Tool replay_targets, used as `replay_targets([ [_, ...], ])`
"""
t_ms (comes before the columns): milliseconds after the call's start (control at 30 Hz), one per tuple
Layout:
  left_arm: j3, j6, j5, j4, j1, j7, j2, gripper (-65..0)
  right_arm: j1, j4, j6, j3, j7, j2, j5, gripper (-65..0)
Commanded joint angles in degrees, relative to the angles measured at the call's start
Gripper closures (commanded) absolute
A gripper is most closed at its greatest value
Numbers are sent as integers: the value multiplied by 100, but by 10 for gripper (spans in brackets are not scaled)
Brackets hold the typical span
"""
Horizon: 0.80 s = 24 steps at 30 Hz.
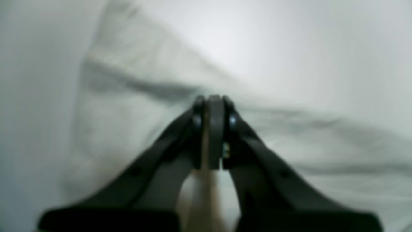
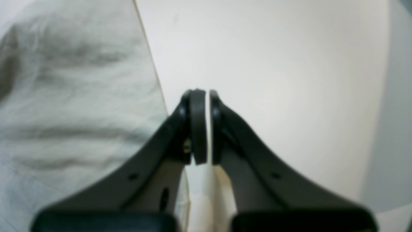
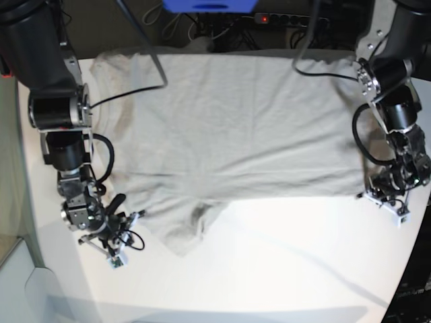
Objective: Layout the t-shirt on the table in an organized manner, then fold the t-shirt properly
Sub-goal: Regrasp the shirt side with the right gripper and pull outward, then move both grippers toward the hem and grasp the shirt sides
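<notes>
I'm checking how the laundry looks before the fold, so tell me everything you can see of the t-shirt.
The t-shirt is plain light grey-beige, soft-looking cloth, spread mostly flat across the far half of the white table, with shallow wrinkles. One short sleeve droops toward the near side, creased and shadowed. The right gripper is shut at that sleeve's edge and the left gripper is shut at the opposite corner; the right one pinches no cloth, and whether the left one does cannot be told. Cables cross its far edge.
</notes>
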Motion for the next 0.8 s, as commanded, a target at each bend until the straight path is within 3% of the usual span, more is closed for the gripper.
replay_targets([
  [0,-11,-5,-50,170,-268,14,-106,-22,247,307,-145,28,-9,45,75,-11],
  [100,-37,-13,-50,539,-330,489,-114,-22,-17,948,171,37,-615,62,84,-10],
  [233,-37,-31,3,1252,-154,1069,-167,-22,-931,2742,804,186,-1442,27,84,-10],
  [400,-37,-13,-6,1885,549,1254,-378,-22,-2144,4491,883,309,-2066,-219,84,-10],
  [567,-37,-31,-6,1964,1059,1210,-378,-22,-2593,4465,883,327,-2048,-237,84,-10],
  [767,-2,-5,3,1753,1253,1192,-334,-22,-2575,3806,883,318,-2039,-193,84,-10],
])
